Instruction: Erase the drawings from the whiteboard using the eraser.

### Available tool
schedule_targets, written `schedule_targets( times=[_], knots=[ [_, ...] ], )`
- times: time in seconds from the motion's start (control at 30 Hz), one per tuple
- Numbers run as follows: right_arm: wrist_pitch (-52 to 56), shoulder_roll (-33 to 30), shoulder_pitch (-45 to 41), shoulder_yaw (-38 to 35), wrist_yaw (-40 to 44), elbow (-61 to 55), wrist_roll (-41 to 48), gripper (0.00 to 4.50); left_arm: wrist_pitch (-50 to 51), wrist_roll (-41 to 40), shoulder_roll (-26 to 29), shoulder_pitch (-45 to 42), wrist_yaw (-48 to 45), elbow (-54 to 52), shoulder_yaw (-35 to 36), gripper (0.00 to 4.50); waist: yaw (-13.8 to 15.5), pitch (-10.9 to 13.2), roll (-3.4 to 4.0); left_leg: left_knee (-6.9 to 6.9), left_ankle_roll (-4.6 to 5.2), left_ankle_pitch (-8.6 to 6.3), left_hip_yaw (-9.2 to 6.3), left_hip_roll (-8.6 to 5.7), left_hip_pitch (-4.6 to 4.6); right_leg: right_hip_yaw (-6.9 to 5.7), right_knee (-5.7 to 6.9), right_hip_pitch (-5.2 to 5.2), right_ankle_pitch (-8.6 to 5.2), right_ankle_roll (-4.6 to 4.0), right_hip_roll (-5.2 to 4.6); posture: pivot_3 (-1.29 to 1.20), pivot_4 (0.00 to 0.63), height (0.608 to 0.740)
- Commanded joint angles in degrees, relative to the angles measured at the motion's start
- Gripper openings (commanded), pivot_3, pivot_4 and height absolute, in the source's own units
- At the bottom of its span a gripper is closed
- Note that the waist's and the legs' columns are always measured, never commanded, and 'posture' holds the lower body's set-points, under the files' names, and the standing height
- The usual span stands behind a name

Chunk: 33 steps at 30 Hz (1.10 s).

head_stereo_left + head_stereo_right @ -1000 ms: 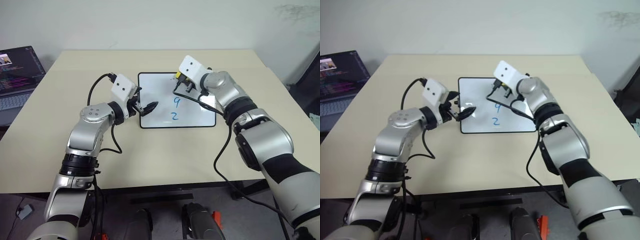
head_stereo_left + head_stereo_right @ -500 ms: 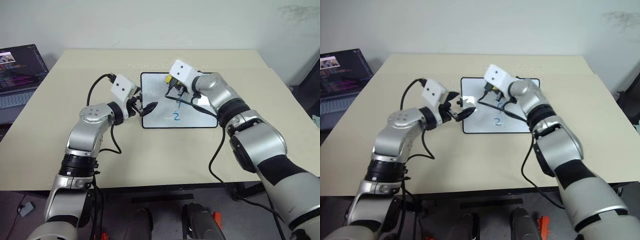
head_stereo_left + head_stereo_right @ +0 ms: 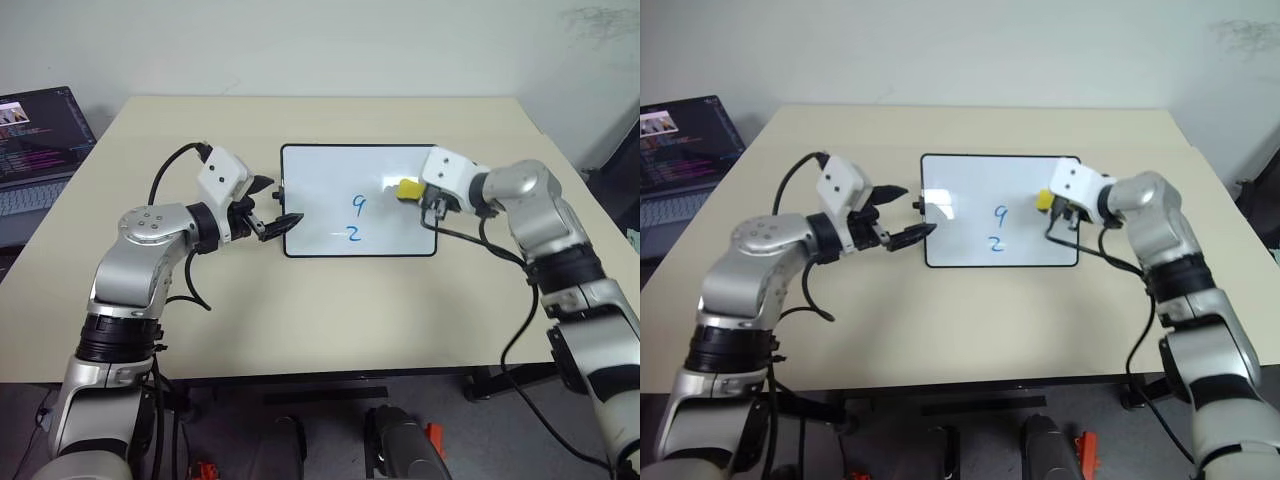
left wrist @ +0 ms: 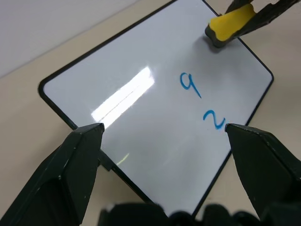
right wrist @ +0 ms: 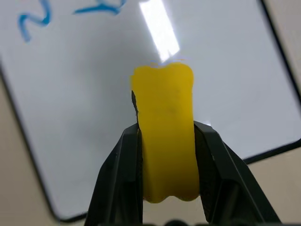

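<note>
The whiteboard (image 3: 320,185) lies flat in the middle of the table. The drawings left on it are a blue "9" (image 3: 358,205) and, below it, a "2". My right gripper (image 3: 412,190) is shut on the yellow eraser (image 3: 406,188), which it holds over the board's right side, to the right of the "9". The right wrist view has the eraser (image 5: 164,150) squeezed between both fingers above the white surface. My left gripper (image 3: 275,203) is open at the board's left edge, and its fingers (image 4: 80,155) frame the board from that side.
An open laptop (image 3: 35,140) sits at the far left beside the table. The beige table (image 3: 300,320) has bare room in front of and around the board. Cables hang from both wrists.
My right gripper carried the eraser from the upper middle of the board, over the "9", to the board's right side. My left gripper drew back slightly toward the left edge.
</note>
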Motion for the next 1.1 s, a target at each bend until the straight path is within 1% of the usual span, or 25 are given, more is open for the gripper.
schedule_targets(
  times=[0.03,0.13,0.57,0.83,0.97,1.1],
  knots=[
    [3.02,-1.7,1.83,-0.32,1.74,-7.82,0.72,1.11,0.0,0.0,2.13,1.09,-2.06,-2.27,-0.15,4.5,0.0,0.0,0.0,0.02,0.0,0.0,0.0,0.0,0.0,0.0,0.01,0.0,-0.06,-0.11,0.0,0.0,0.15,0.74],
    [4.11,-2.56,2.71,-0.15,2.42,-9.61,0.41,1.11,-0.15,0.79,2.9,2.13,-3.06,-2.26,-0.95,4.5,0.08,0.0,0.0,0.1,0.0,0.0,0.02,0.0,0.0,0.02,0.03,0.0,-0.06,-0.13,0.0,0.0,0.15,0.74],
    [2.96,-5.37,1.65,0.78,4.23,-11.17,0.03,1.11,0.07,1.26,2.66,2.0,-2.55,-1.72,-0.76,4.5,0.38,0.0,-0.01,0.22,0.0,0.0,0.03,-0.03,-0.07,-0.03,-0.02,0.02,-0.07,-0.12,-0.08,0.0,0.15,0.74],
    [1.18,-4.94,-1.07,0.37,2.68,-8.18,-0.01,1.11,0.43,0.86,2.46,1.94,-1.94,-2.66,-0.29,4.5,0.36,0.0,-0.01,0.23,0.0,0.0,0.04,-0.03,-0.07,-0.02,-0.01,0.02,-0.06,-0.12,-0.08,0.0,0.15,0.74],
    [2.06,-2.92,-4.03,-1.66,0.53,-7.28,1.92,1.11,0.6,0.46,2.39,1.68,-1.71,-2.95,-0.07,4.5,0.25,0.0,-0.01,0.23,0.0,0.0,0.04,-0.03,-0.07,-0.02,-0.01,0.02,-0.06,-0.12,-0.08,0.0,0.15,0.74],
    [2.27,-2.49,-5.49,-1.77,0.03,-7.09,2.68,1.11,0.35,0.47,2.33,1.71,-1.54,-2.81,-0.14,4.5,0.38,0.0,-0.01,0.23,0.0,0.0,0.03,-0.02,-0.07,-0.04,0.01,0.01,-0.06,-0.11,-0.08,0.0,0.15,0.74]
  ],
)
